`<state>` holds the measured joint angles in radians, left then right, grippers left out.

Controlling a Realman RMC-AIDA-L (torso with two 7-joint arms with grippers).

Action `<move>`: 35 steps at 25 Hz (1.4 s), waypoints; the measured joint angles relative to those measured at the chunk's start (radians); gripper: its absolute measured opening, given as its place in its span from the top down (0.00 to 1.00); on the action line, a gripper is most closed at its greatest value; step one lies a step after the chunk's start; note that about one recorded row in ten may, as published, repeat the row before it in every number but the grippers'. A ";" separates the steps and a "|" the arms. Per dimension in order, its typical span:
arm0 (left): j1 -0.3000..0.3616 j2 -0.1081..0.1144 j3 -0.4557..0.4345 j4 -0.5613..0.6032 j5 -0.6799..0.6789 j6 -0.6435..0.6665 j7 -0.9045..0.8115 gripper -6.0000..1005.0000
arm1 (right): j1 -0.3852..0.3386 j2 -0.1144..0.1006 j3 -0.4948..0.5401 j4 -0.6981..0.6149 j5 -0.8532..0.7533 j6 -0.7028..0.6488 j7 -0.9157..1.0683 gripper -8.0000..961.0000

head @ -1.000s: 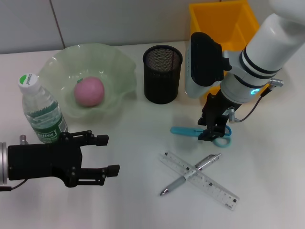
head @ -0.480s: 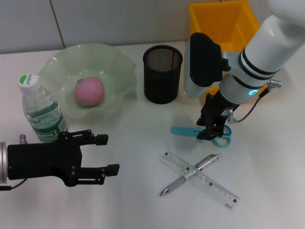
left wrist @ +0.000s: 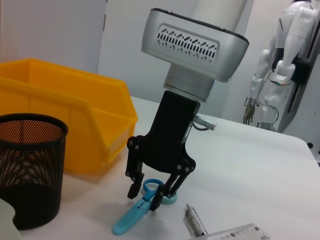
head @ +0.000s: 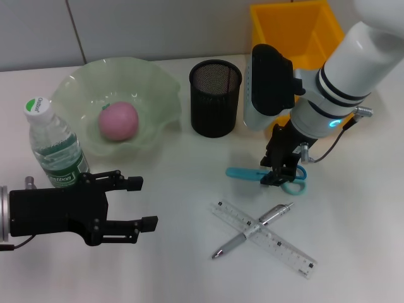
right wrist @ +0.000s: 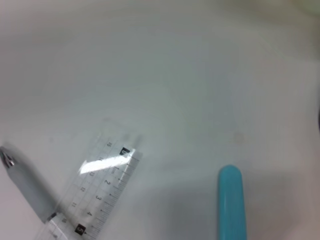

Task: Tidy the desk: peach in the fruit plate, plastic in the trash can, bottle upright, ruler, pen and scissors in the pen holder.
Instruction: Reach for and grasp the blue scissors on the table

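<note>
Spanning the whole scene, a white desk [head: 189, 278] carries every item. At its far right edge a yellow trash can [head: 291, 28] is seen, and toward the far left a pale green fruit plate [head: 76, 95] is set, with the pink peach [head: 117, 121] lying inside it. A black mesh pen holder [head: 215, 98] is stood between the plate and the trash can. The bottle [head: 53, 148] is already upright just beside the plate's near left rim.

The right gripper [head: 279, 174] is lowered over the blue scissors [head: 252, 173], which lie flat on the desk in front of the pen holder, handle rings toward the right. In the left wrist view its fingers [left wrist: 136, 186] are on either side of the scissors [left wrist: 131, 218] near the handle end, the tips close to the desk; contact with the scissors cannot be judged.

The left gripper [head: 140, 203] is held low at the near left of the desk, just in front of the bottle, its fingers [head: 126, 184] spread apart with nothing between them.

Nearer than the scissors, a clear ruler [head: 287, 251] and a silver pen [head: 237, 243] are laid crossed over one another on the desk.
</note>
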<state>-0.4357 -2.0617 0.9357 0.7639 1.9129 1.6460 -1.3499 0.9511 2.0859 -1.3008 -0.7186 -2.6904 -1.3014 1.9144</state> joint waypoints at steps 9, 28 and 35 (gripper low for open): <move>0.000 0.000 0.000 0.000 0.000 0.000 0.000 0.17 | 0.000 -0.001 0.000 0.007 0.000 0.004 0.000 0.63; 0.004 -0.001 -0.010 0.000 0.000 0.003 0.000 0.17 | 0.055 -0.005 0.000 0.027 -0.042 -0.048 0.020 0.64; 0.005 -0.002 -0.011 0.000 -0.009 0.003 0.000 0.17 | 0.090 -0.005 0.000 0.070 -0.056 -0.046 0.022 0.64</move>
<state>-0.4307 -2.0632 0.9249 0.7640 1.9040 1.6490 -1.3499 1.0411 2.0809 -1.3008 -0.6482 -2.7462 -1.3473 1.9360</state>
